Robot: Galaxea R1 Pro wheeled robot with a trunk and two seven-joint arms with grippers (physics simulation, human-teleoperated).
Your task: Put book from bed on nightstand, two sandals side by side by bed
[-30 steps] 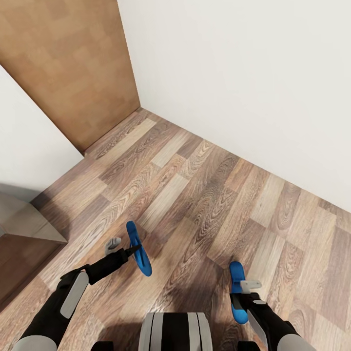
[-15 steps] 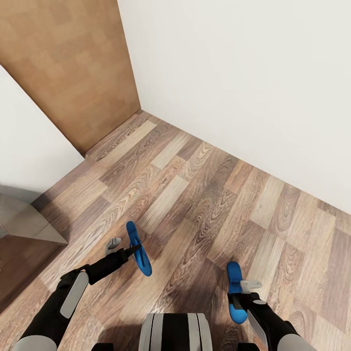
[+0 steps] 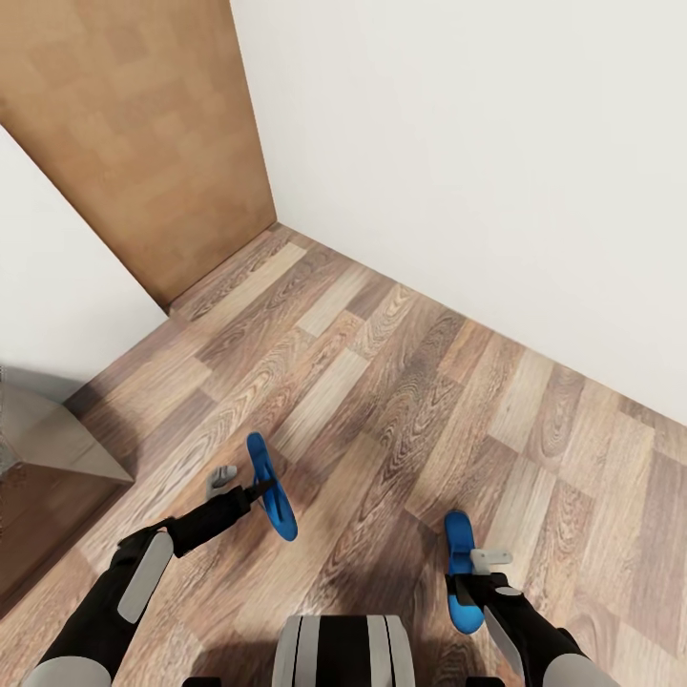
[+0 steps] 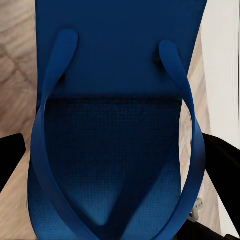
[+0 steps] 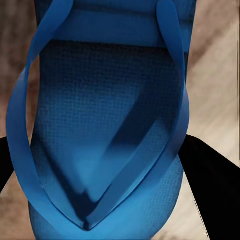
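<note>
My arms (image 3: 143, 572) were black with pale grey panels. My trunk (image 3: 343, 651) showed black between grey bands. My fingers (image 3: 222, 475) were black.

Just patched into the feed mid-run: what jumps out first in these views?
Two bright blue sandals, one in each claw: the left claw holds the left sandal above the wood-plank floor, the right claw holds the right sandal near the trunk. Ahead stand a white wall and a brown door.

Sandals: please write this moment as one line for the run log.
left gripper: shut on left sandal | right gripper: shut on right sandal | both held above wood floor | white wall ahead
</note>
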